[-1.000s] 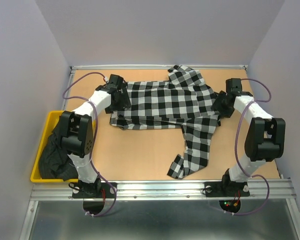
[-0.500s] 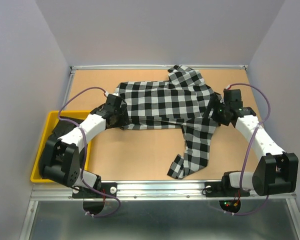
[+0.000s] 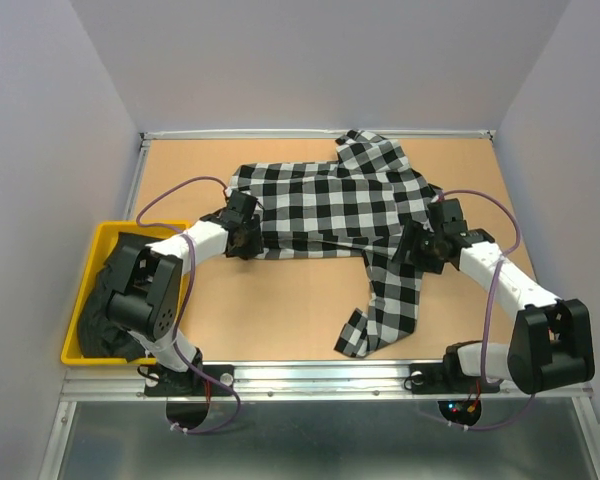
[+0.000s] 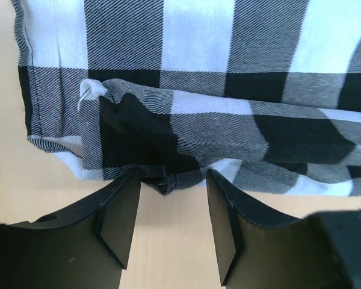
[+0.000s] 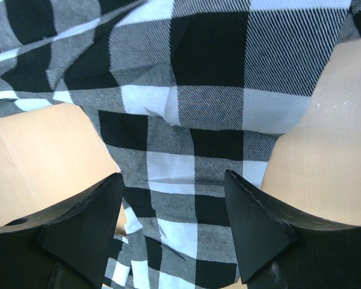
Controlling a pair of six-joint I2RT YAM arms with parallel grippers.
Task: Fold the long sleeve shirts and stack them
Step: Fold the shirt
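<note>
Checked cloth, black and white, covers the far half of your table (image 3: 280, 300). The check long sleeve shirt (image 3: 320, 200) lies spread flat there, its body running left to right. One sleeve trails toward the near edge, and another part reaches up to the far edge.

Your left gripper (image 3: 246, 232) sits low at the shirt's left end. The left wrist view shows its jaws spread, with a folded corner of the hem reaching just into the gap between the fingertips (image 4: 123, 205) and bare table below it. The cloth is not pinched.

Your right gripper (image 3: 417, 250) is at the shirt's right end, where the trailing sleeve joins the body. Seen from the right wrist, its jaws stand wide apart over the checked cloth, which lies flat beneath and between them, ungripped.

On the table, at the near-left corner, a yellow bin (image 3: 95, 235) holds the plain black shirt (image 3: 105, 305). It is crumpled in a heap and partly hidden behind your left arm (image 3: 150, 285).
</note>
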